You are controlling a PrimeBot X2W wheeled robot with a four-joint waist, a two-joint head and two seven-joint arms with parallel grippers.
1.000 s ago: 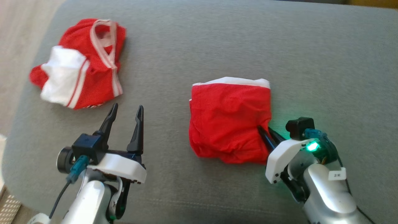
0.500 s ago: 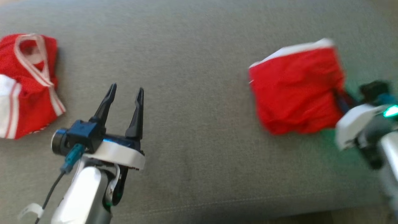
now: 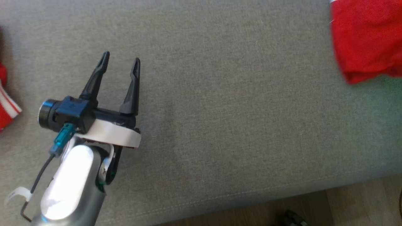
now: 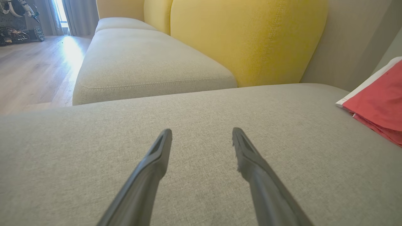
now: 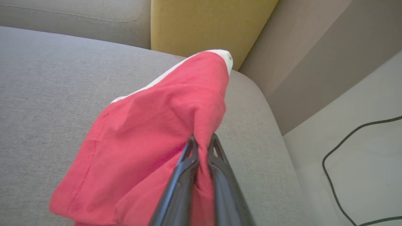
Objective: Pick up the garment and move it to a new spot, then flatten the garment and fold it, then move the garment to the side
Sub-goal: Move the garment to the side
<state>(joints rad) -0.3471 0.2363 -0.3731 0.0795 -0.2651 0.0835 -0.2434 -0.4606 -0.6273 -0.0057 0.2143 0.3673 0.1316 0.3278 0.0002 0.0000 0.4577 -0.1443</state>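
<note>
Cloth (image 3: 8, 108) in red with white stripes at the far left edge of the head view, cut by the frame, lying on the grey seat (image 3: 220, 119). Next along, left gripper (image 3: 121, 58): two dark fingers spread wide, nothing between them, pointing up the view over bare grey fabric, well apart from both red pieces. From its wrist camera, same wide spread, tips low over the seat. Beyond them a second seat (image 4: 141, 69) at the upper left with wood floor (image 4: 31, 72) beside it, and a yellow back cushion (image 4: 245, 40) standing behind. Further right, garment (image 3: 364, 37): red, folded, in the upper right corner of the head view, partly out of frame, with a faint green glow on the seat just below. From the right wrist, white band along its far edge, near the seat's right end and close to the yellow cushion. Right gripper (image 5: 204, 139) pinched narrow on a fold at the garment's near edge, red fabric squeezed between the fingers and spilling away to the left. Resting on the seat or hanging just clear: hard to tell. At the far right, thin black cable (image 5: 333, 175) against a pale wall.
</note>
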